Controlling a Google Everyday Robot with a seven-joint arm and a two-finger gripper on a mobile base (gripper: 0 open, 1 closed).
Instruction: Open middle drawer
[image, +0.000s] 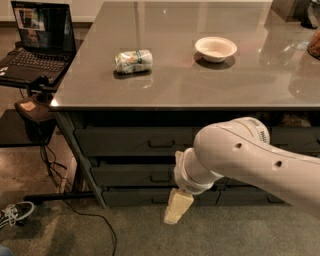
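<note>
Middle drawer (125, 175) shut below worktop (200, 90); stiff, probably smooth-sliding, so pull by its small loop handle (161, 177); gripper (178, 207) hangs just below-right, empty, whether open or closed cannot tell.

Matt plastic-looking claw (178, 207) below matt middle drawer (127, 175); glossy tabletop (175, 87).
</note>
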